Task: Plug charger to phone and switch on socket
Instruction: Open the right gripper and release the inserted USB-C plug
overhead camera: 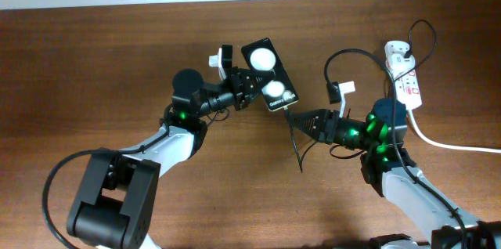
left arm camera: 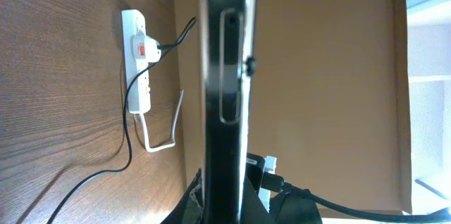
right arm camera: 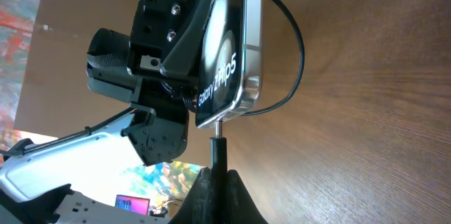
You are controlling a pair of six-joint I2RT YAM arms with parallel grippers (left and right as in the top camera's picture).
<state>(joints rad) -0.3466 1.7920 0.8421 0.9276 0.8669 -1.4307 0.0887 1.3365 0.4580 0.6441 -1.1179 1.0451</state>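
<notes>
Wood table: left gripper clamped on phone; right gripper pinching charger plug, tip at phone's bottom edge.

phone, white lettering "Galaxy", "Flip5"

Glossy black phone with white glare spots, white socket with red marks, black charger, brown wood-grain table
</notes>
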